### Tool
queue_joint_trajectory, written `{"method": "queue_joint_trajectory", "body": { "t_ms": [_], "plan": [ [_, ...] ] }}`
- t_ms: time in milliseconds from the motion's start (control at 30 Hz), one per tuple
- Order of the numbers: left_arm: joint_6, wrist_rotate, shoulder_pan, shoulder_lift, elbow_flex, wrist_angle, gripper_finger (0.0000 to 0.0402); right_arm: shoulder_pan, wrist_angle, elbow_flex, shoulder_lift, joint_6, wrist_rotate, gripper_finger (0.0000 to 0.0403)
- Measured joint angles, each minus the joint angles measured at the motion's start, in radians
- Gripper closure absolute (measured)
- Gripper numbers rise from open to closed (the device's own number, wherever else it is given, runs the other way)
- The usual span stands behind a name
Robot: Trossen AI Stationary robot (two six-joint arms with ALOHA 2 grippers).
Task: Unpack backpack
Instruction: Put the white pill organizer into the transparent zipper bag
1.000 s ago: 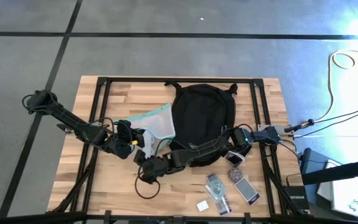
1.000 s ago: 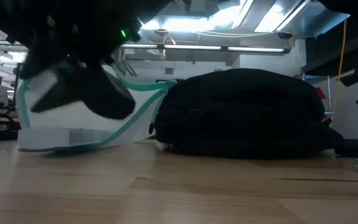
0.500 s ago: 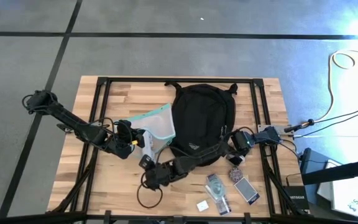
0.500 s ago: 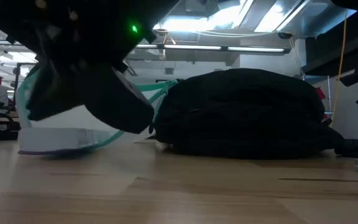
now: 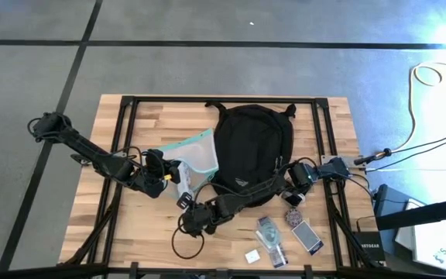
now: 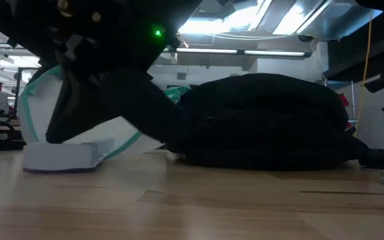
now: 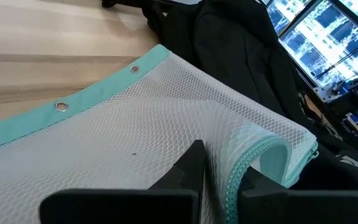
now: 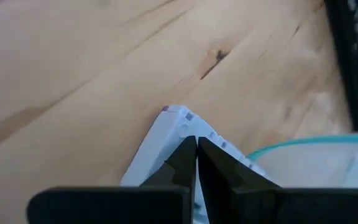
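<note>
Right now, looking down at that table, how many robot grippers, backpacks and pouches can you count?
Robot grippers: 2, the left gripper and the right gripper
Backpacks: 1, the black backpack
Pouches: 1, the teal-edged mesh pouch
Total: 4

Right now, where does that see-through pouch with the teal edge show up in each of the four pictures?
High view: the pouch lies left of the backpack, touching it.
Low view: on the left, partly behind a dark arm; the backpack is on its right.
Left wrist view: its mesh fills the middle, clamped in the left gripper.
Right wrist view: only a teal-edged corner.
Shared landmark in the first three: the backpack.
</note>
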Motion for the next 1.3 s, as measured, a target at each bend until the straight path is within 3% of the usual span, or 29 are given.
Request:
{"method": "queue_joint_trajectory", "body": {
  "t_ms": [133, 300, 533, 767, 1067, 1300],
  "plan": [
    [0.0, 0.0, 0.0, 0.0, 0.0, 0.0, 0.04, -0.017, -0.013, 0.003, 0.0, 0.032, 0.074, 0.0402],
    [0.0, 0.0, 0.0, 0.0, 0.0, 0.001, 0.04, -0.038, -0.007, 0.043, 0.002, 0.043, 0.066, 0.0402],
    [-0.022, -0.022, 0.0, 0.0, 0.0, -0.008, 0.04, -0.079, -0.049, 0.036, 0.003, 0.039, 0.135, 0.0403],
    [-0.003, -0.002, 0.005, 0.006, 0.0, 0.0, 0.04, 0.0, -0.116, 0.09, -0.053, 0.138, -0.05, 0.0403],
    [-0.005, 0.006, 0.005, 0.006, -0.001, 0.003, 0.04, 0.027, -0.155, 0.043, -0.05, 0.346, -0.065, 0.0403],
    [-0.007, 0.004, 0.005, 0.006, -0.001, 0.002, 0.04, -0.006, -0.018, -0.065, -0.045, 0.436, -0.105, 0.0403]
  ]
}}
